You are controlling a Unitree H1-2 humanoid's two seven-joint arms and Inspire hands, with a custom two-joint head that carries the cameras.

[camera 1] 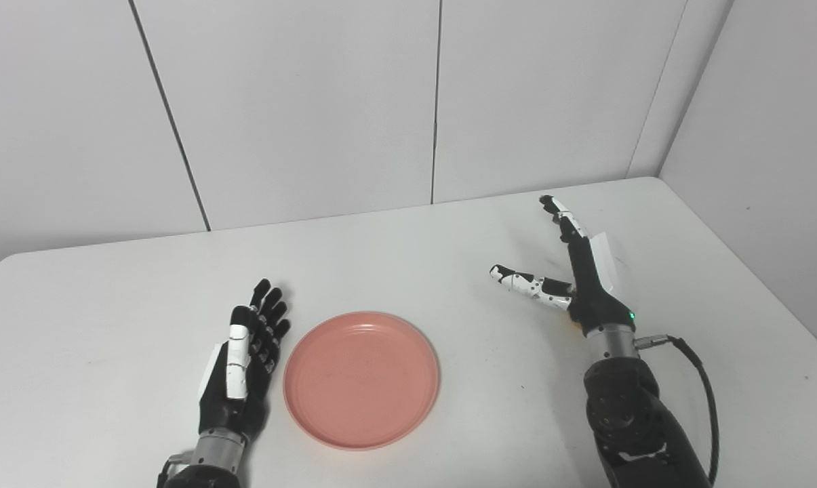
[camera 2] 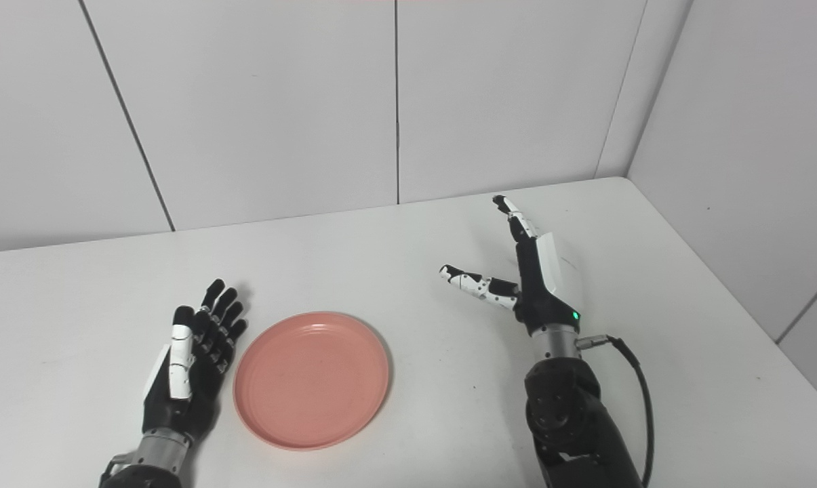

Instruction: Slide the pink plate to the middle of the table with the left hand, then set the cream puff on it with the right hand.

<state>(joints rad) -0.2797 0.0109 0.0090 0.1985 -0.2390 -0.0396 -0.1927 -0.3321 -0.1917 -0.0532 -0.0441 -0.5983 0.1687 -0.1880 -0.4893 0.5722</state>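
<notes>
The pink plate (camera 1: 361, 378) lies flat and empty on the white table (camera 1: 449, 244), a little left of the middle near the front. My left hand (camera 1: 244, 356) is open, fingers stretched away from me, just left of the plate's rim; I cannot tell whether it touches the rim. My right hand (camera 1: 578, 274) is open at the right of the table, fingers pointing to the far edge and thumb spread to the left, holding nothing. No cream puff shows clearly; a small tan sliver (camera 1: 573, 328) peeks out beside the right wrist.
The table ends at a white panelled wall (camera 1: 300, 108) at the back and at a side wall (camera 1: 767, 149) on the right. A black cable (camera 1: 703, 379) loops from my right wrist.
</notes>
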